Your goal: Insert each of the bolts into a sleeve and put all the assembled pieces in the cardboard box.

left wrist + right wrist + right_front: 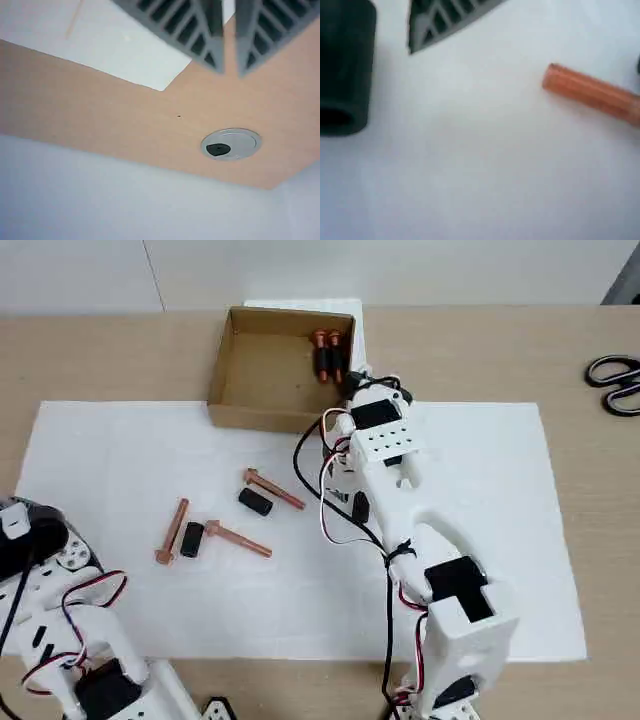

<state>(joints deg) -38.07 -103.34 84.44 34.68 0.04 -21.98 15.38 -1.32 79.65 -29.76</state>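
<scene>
left tool (229, 60) closed, holding nothing | right tool (427, 30) opening not discernible | bolt (277, 492) mid-surface: likely light, stiff, slick, so grip mid-shank | sleeve (255, 502) probably rolls

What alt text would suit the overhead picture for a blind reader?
A white robot arm ends beside a cardboard box holding two assembled pieces; three copper bolts and three black sleeves lie loose on white paper.
</scene>
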